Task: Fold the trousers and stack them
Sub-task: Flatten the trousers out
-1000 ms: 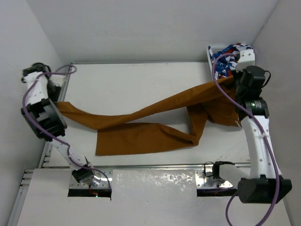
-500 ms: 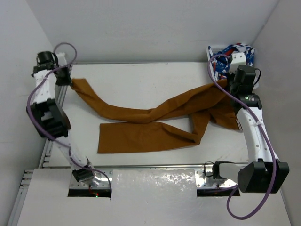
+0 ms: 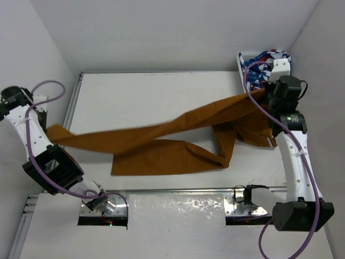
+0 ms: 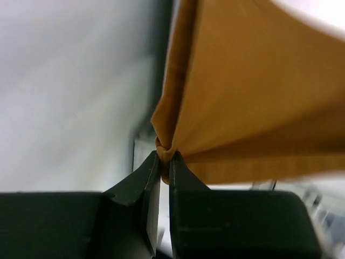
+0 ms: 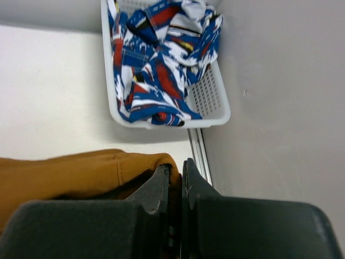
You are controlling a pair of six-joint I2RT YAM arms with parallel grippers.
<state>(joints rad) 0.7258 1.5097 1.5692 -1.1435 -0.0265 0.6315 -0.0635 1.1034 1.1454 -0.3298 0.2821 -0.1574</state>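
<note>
Top external view: one leg of the mustard trousers [image 3: 161,159] is laid flat by the near edge of the table [image 3: 151,91]; the other is stretched above it, left edge to right edge. The left gripper [image 4: 164,156] is clamped on a bunched end, the right gripper [image 5: 175,168] pinched shut on a folded edge. Even tension is advised while the raised leg is lowered squarely onto the flat one. Cloth: plain, soft, twisted mid-span.

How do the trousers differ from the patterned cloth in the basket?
The trousers are plain ochre; the patterned cloth is blue, red and white. The trousers are held between the left gripper and right gripper; the patterned cloth lies crumpled in the basket. Both are fabric.
</note>
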